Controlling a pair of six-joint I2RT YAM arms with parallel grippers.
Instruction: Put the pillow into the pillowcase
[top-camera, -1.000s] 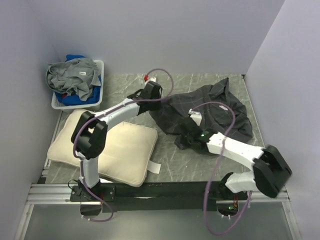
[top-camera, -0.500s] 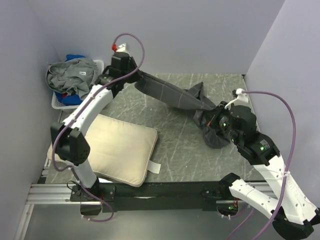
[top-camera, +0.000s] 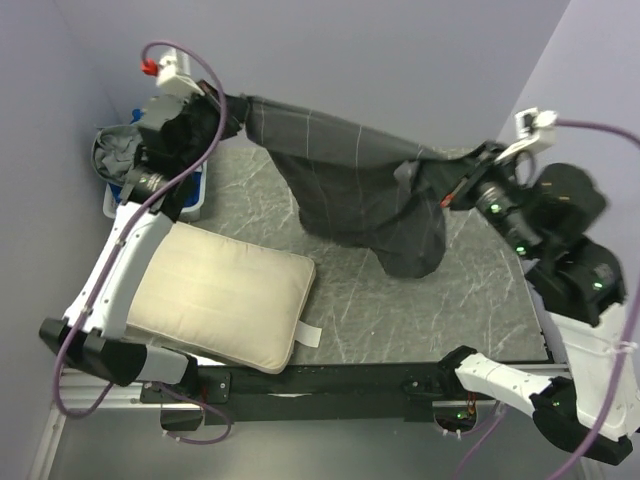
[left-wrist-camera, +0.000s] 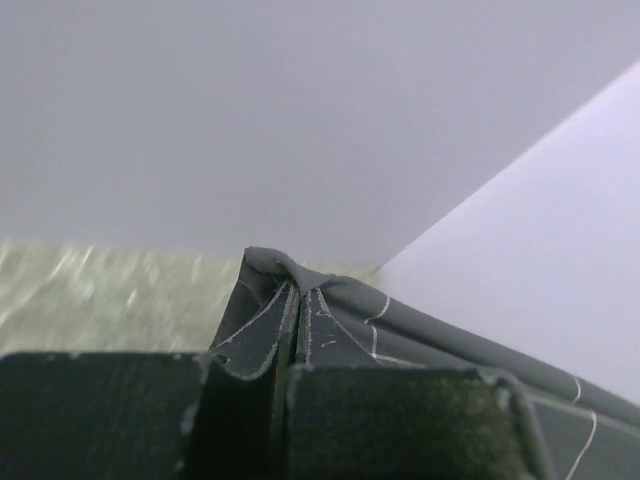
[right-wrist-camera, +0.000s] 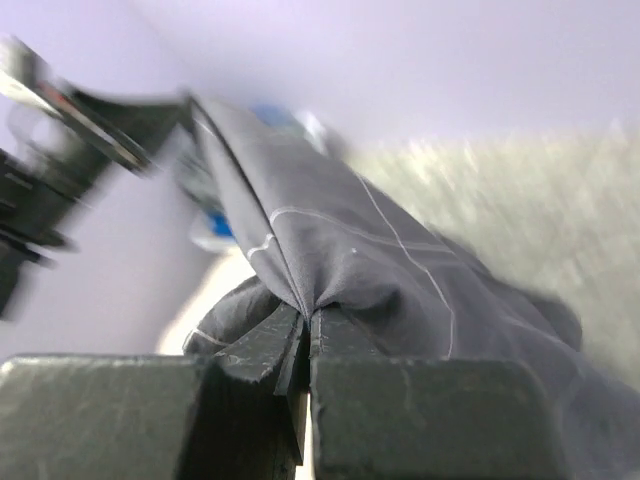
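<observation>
left end effector (top-camera: 228, 108): closed, pinching one corner of the pillowcase (top-camera: 350, 190); sits high at far left, over the basket (top-camera: 199, 193)
left wrist view: cloth corner bunched into a peak between the two fingers (left-wrist-camera: 400, 420), seam stitching visible, no gap between the jaws
right end effector (top-camera: 458, 184): closed, clamped on a gathered fold of the same pillowcase, on the right side, off the counter (top-camera: 420, 310)
right wrist view: grey cloth runs out of the shut jaws and away toward the other arm; background blurred
pillowcase position: strung between the two end effectors over the far half of the counter
pillowcase long axis: left-right; top edge taut from far left, rising slightly toward the right
pillowcase hang: body drapes down from that edge, lowest fold right of centre; cannot tell whether it touches the counter
pillowcase opening: cannot tell which side it faces
pillowcase pattern: dark grey, thin pale grid lines
pillow (top-camera: 215, 300): flat on the counter, near left, apart from the pillowcase
pillow long axis: roughly left-right, right end angled a bit nearer
pillow label (top-camera: 308, 335): white tab at the near-right corner, sticking out to the right onto the counter
pillow vs left arm: arm link overlaps the pillow's left edge in the top view; contact cannot be told
basket: far left corner, white, grey clothes (top-camera: 113, 155) piled in it, some blue showing
</observation>
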